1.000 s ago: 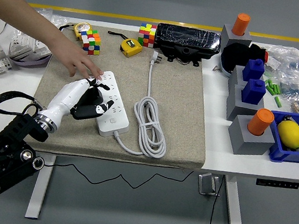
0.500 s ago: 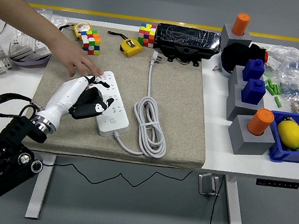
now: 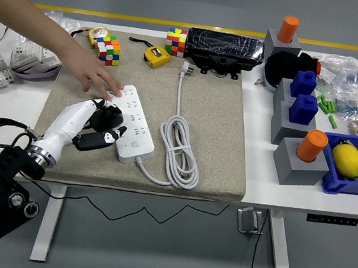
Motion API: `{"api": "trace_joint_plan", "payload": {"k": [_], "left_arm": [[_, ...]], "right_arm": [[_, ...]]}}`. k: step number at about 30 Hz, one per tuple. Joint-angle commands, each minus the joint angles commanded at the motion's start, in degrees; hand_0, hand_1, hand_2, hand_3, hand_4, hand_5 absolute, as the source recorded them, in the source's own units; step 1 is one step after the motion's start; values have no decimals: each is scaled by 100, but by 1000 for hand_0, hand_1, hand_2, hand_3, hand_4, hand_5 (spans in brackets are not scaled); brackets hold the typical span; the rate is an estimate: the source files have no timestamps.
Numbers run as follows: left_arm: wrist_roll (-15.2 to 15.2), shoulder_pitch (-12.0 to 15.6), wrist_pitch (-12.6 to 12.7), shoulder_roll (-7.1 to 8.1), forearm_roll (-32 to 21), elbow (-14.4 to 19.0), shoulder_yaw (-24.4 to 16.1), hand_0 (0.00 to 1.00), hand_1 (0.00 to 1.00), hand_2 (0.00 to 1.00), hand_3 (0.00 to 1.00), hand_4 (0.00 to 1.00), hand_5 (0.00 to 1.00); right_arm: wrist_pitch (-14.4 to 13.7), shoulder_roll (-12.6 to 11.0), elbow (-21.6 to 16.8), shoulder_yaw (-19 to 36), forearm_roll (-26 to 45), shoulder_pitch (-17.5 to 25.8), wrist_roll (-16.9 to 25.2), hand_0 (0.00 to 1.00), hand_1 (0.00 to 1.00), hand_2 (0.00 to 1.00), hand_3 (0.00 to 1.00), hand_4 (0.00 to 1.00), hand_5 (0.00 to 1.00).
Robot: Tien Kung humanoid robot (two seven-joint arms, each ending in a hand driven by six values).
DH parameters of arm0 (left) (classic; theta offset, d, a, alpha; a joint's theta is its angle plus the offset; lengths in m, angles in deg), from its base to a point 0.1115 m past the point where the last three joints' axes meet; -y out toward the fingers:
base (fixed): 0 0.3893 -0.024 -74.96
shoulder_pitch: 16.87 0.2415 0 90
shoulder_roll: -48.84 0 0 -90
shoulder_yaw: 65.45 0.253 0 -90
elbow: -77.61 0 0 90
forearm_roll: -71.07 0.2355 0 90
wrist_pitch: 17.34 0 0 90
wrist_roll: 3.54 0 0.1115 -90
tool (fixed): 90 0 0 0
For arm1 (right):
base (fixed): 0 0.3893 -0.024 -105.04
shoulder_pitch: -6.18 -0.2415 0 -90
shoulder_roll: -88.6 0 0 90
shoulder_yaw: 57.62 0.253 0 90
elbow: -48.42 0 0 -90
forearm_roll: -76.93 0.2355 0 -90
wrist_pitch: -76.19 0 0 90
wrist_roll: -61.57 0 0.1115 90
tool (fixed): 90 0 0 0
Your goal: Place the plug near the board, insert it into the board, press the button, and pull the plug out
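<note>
You have a white counter (image 3: 272, 188) on a grey floor, a beige mat (image 3: 214, 126) across it. The board (image 3: 132, 123) lies on the mat's left, running near-right to far-left. The white plug (image 3: 184, 69) points away at the mat's far edge. Your left robot hand (image 3: 99, 129) draws back beside the board, fingers loosely curled, holding a black plug; a person's hand (image 3: 97, 74) touches the board's far end.

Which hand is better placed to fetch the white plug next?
Left. The left hand is at the board; the white plug lies unplugged at the mat's far edge. The right hand is not visible.
</note>
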Motion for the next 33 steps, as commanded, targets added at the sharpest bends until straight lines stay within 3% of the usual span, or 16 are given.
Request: {"api": "trace_joint_plan", "payload": {"k": [16,24,33], "left_arm": [[-51,-319,-103,-177,-57,-433,199,764,772,740,662,748,477],[-66,-405,-133,-263,-70,-490,283,763,769,737,660,749,473],[-51,-398,-118,-257,-67,-394,277,762,765,736,657,747,472]], "right_arm": [[-2,8,-7,4,7,10,-1,650,644,638,559,980,547],[-1,6,-33,4,-3,14,-2,650,645,639,560,980,547],[-6,7,-31,17,-10,27,1,650,645,637,560,980,547]]}}
